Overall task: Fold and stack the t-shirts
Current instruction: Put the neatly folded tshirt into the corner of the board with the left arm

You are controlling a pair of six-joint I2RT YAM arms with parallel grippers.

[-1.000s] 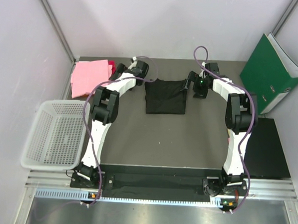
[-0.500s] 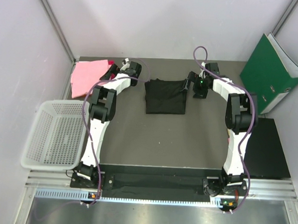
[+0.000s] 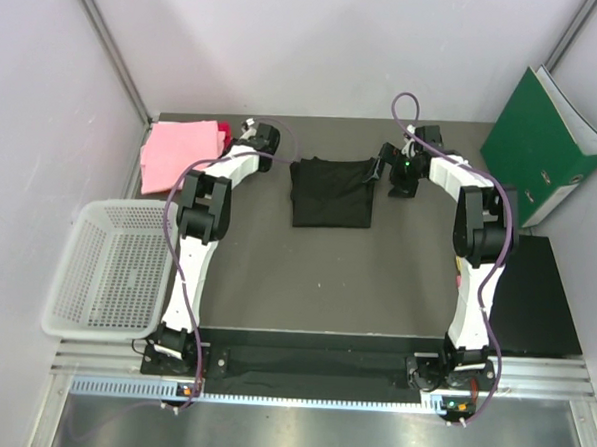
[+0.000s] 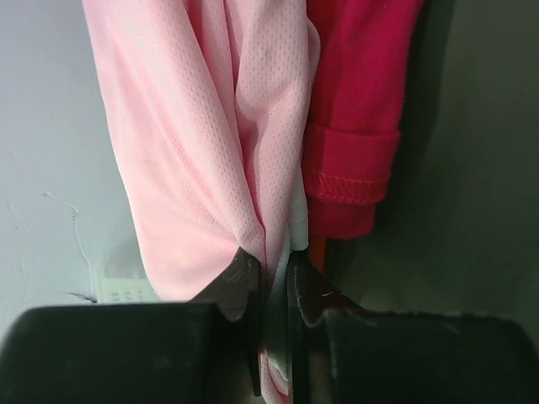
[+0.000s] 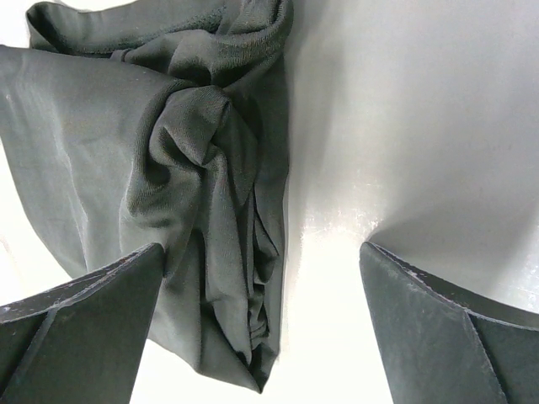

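My left claw [image 4: 271,263] is clenched on a fold of the light pink shirt [image 4: 185,126] at the far left corner of the surface [image 3: 306,274]. The darker red shirt [image 4: 354,84] lies right against it along the pinched edge. My right claw [image 5: 259,257] is spread wide and holds nothing. It hangs over the bunched right edge of the black shirt [image 5: 126,151], which lies folded by the middle of the far edge.

The step, as I judge it, is drawing the folded pink and red stack out of the corner, toward the black shirt. To do it well, I must move both shirts together, and the red hem sits so close to my fingertips that it may drag along. I'd lift slowly, straight up first, and watch whether the red shirt stirs. Then I'd pull toward the middle of the surface. The mesh cloth looks thin, so a shallow pinch could slip; if it does, I'd grip deeper. I'd hold the right claw off the black shirt so its fold isn't disturbed.
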